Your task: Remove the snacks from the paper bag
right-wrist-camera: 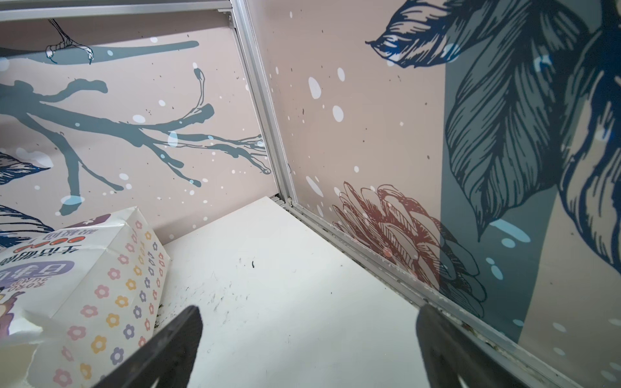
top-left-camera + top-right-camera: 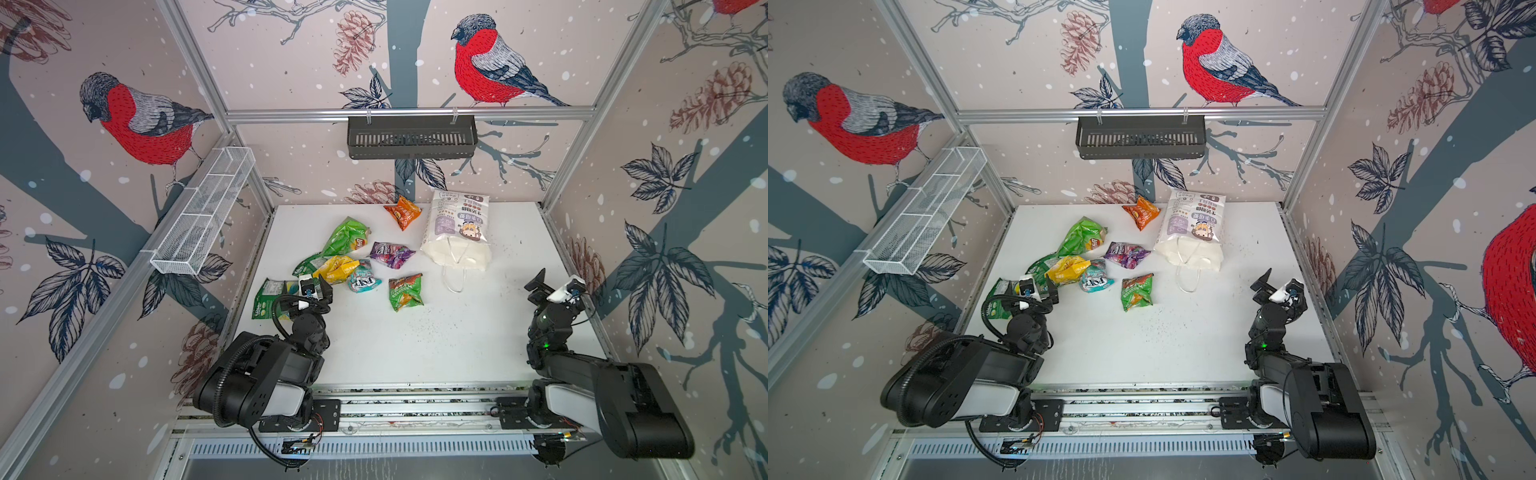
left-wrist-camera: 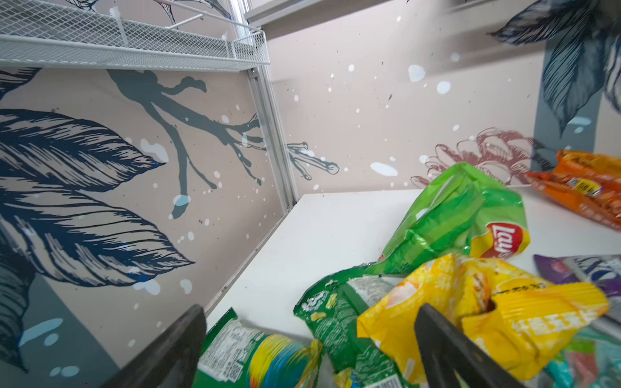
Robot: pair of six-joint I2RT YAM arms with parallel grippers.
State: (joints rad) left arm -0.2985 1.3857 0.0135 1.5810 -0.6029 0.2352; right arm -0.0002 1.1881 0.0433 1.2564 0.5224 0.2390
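Lying on its side at the back of the counter [image 2: 457, 345], the paper bag [image 2: 455, 228] has the snacks [image 2: 392, 254] scattered outside it, to its left. The left gripper [image 3: 311, 312] is wide open near a yellow packet [image 3: 470, 302]; the right gripper [image 1: 309, 310] is wide open and empty near the right wall.

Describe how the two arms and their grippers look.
Both arms, the left arm and right arm, are matte black with rounded joint housings and a white panel near the base. A black corrugated cable hose loops along the left one. Each wrist carries a small white camera mount. The left gripper and right gripper have flat dark tapered fingers.
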